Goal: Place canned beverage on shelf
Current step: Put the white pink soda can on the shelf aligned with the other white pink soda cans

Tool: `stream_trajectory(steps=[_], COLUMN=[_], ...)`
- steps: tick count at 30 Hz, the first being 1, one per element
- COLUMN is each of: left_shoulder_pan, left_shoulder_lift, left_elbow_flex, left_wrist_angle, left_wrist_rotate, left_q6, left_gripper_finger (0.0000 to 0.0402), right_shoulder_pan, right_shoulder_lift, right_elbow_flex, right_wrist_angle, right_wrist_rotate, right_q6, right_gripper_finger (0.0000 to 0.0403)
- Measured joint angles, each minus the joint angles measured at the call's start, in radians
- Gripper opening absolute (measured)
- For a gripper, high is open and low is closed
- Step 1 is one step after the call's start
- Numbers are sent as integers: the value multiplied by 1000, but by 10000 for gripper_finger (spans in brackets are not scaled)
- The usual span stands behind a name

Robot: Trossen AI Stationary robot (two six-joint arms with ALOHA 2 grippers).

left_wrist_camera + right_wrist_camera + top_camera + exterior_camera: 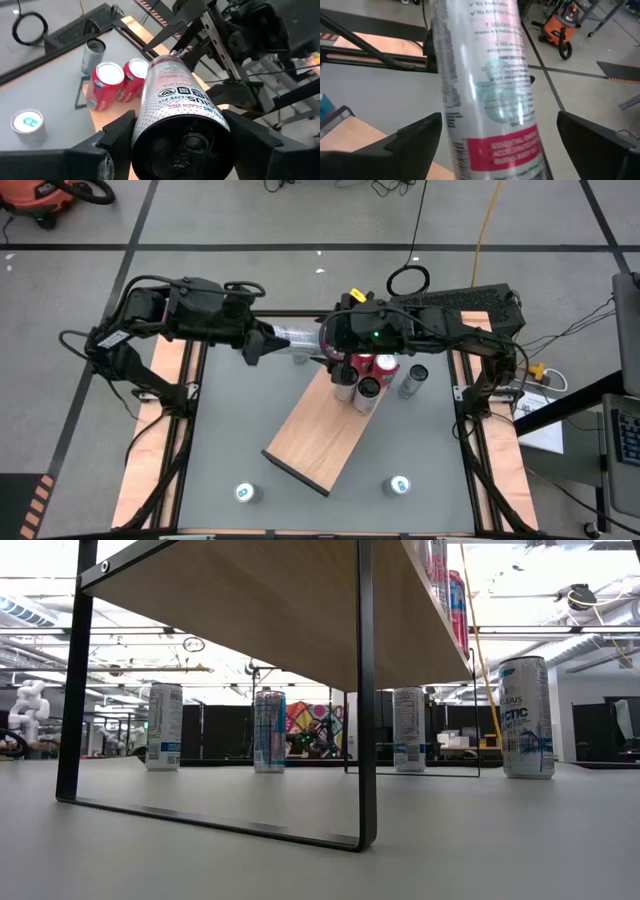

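Shelf (318, 440) first: its board lies slanted across the table's middle, with four cans (364, 377) crowded at the far end. Between my arms, above that end, the tall white can (295, 336) hangs sideways, clamped at its top end in my left gripper (175, 145). My right gripper (492, 140) straddles the other end, fingers spread wide, clear of the metal on both sides. As I judge it, one-ended hold is the risk: the can could sag or slip, drop onto the red cans (116, 82) and topple them off the edge.
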Motion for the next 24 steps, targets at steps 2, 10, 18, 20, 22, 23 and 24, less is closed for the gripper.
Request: stream_trajectory(steps=[2, 10, 18, 20, 22, 23, 24], left_shoulder_pan=[0, 1, 2, 2, 2, 2, 2], left_shoulder_lift=[0, 21, 37, 37, 37, 37, 37], left_elbow_flex=[0, 1, 1, 1, 1, 1, 1], left_wrist_angle=[0, 6, 29, 29, 26, 27, 28], left_wrist_rotate=[5, 15, 22, 27, 29, 30, 32], left_q6=[-18, -78, -122, -125, -131, -139, -145], left_gripper_finger=[251, 251, 251, 251, 251, 251, 251], right_shoulder_pan=[-6, -7, -7, -7, -7, -7, -7], right_shoulder_lift=[0, 0, 0, 0, 0, 0, 0], right_elbow_flex=[0, 0, 0, 0, 0, 0, 0], right_wrist_angle=[0, -6, -16, -15, -12, -13, -15], right_wrist_rotate=[-1, -5, -5, -6, -6, -7, -8], right_q6=[-10, -61, -72, -72, -72, -74, -75], right_gripper_finger=[356, 322, 280, 268, 257, 253, 249])
